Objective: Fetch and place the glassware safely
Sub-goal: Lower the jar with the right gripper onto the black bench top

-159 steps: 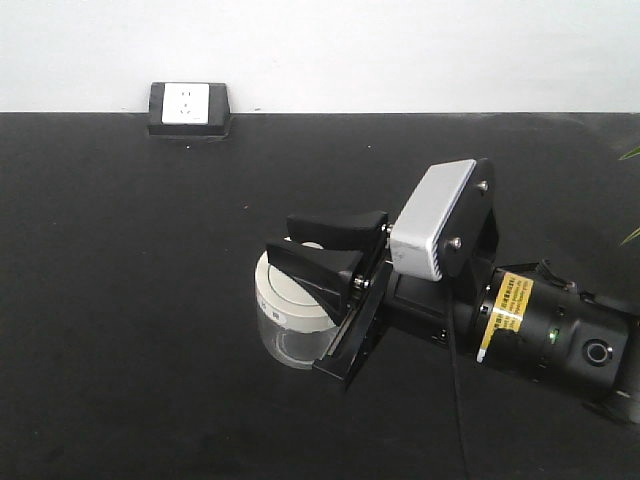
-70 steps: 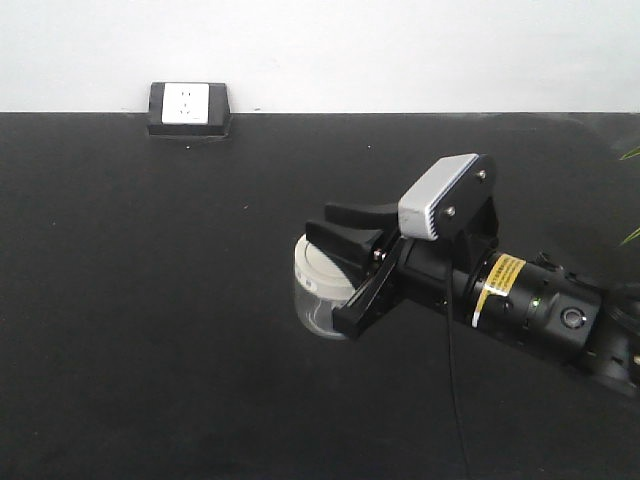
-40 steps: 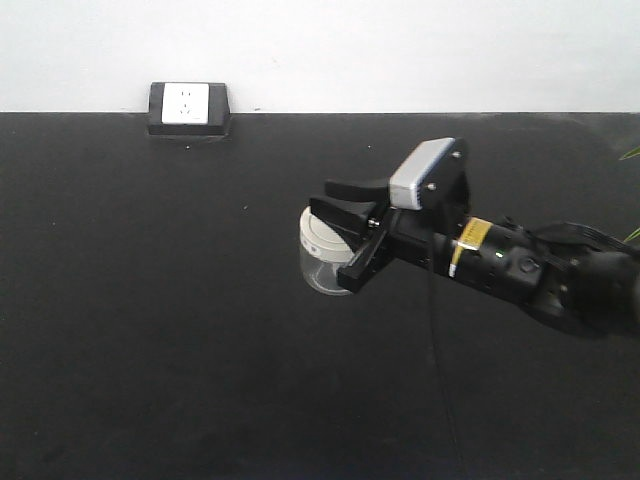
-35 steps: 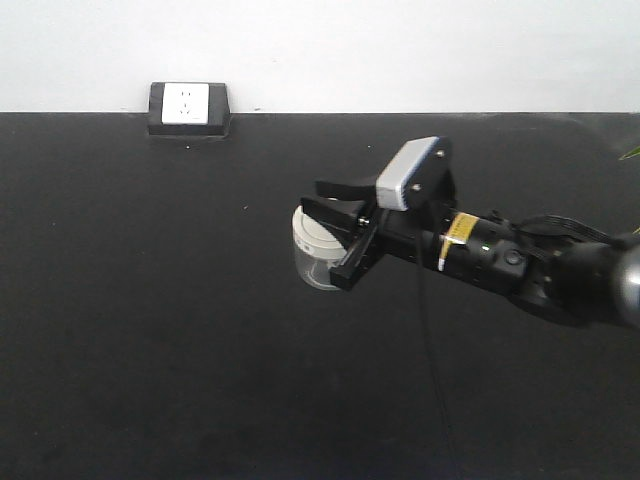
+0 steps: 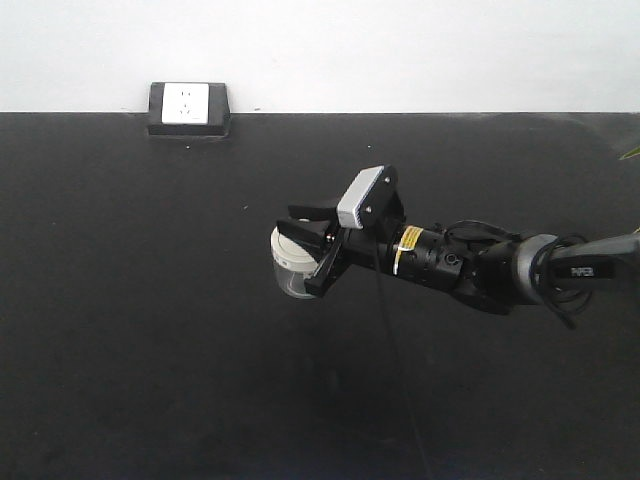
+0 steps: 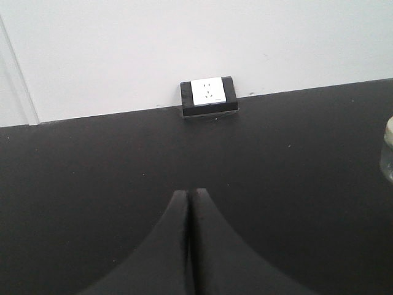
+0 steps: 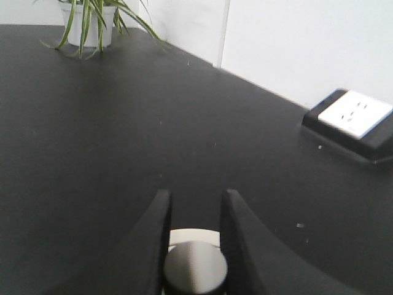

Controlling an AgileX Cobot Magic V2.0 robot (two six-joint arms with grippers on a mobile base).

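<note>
Glassware, a small squat clear jar (image 5: 289, 268) with a wide cream-white lid (image 5: 291, 246), is sitting near the middle of the black table (image 5: 150, 330), and the right gripper (image 5: 312, 240) is reaching in from the right side and closing over its top. In the front view the two black fingers (image 5: 305, 233) are lying across the lid, one behind and one in front, so that the jar's clear body is showing below them. In the right wrist view the fingers are standing only a narrow gap apart, with the lid's round knob (image 7: 194, 267) sitting between them and the pale rim of the lid peeking out behind it; the fingers are pinching the knob. Whether the jar's base is resting on the table or hanging just clear of it cannot be told.

A black-framed white power socket (image 5: 189, 107) is lying at the far edge of the table against the white wall (image 5: 400, 50), well apart from the jar. A potted plant (image 7: 89, 21) is standing at the table's far corner in the right wrist view.

The left gripper (image 6: 189, 203) is pointing toward the socket with its fingers pressed together, gripping nothing. The jar's edge is just showing at the right border of that view.
</note>
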